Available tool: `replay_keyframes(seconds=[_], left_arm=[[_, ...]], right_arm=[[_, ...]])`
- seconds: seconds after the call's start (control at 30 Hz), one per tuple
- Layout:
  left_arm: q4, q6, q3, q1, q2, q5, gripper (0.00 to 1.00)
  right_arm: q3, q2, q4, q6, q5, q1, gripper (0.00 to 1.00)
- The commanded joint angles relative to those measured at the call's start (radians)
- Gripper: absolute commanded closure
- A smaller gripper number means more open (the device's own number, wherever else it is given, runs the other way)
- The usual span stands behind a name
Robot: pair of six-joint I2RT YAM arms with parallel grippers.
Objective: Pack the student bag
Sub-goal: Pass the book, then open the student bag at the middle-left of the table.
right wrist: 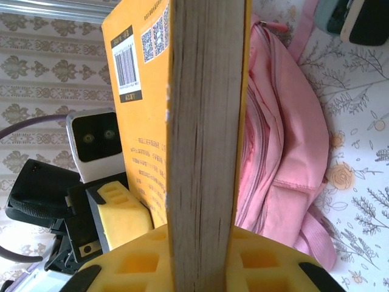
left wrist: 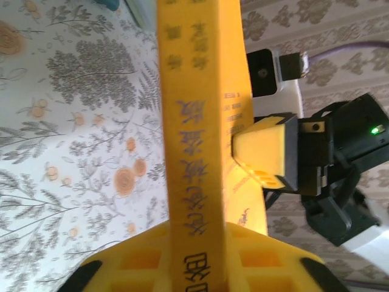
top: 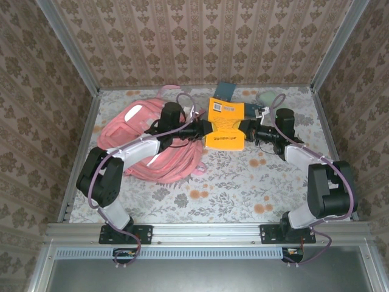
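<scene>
The pink student bag (top: 152, 143) lies on the left half of the table, partly under my left arm. A yellow book (top: 226, 123) is held in the air just right of the bag, between both grippers. My left gripper (top: 205, 129) is shut on the book's spine side (left wrist: 194, 152), and my right gripper (top: 248, 131) is shut on its page edge (right wrist: 203, 121). In the right wrist view the bag (right wrist: 285, 140) shows behind the book. The other arm's yellow finger (left wrist: 264, 155) presses the cover.
A dark blue flat item (top: 225, 90) and a pale green object (top: 266, 96) lie at the back of the table. Patterned walls close in three sides. The floral tabletop (top: 231, 182) lies in front of the book.
</scene>
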Motion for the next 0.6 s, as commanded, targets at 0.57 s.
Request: replay_keyframes(seconds=[0.57], left_arm=[[-0.834, 0.707, 0.051, 0.056, -0.171, -0.688, 0.49]], right_arm=[[-0.017, -0.093, -0.22, -0.148, 0.1, 0.026, 1.0]])
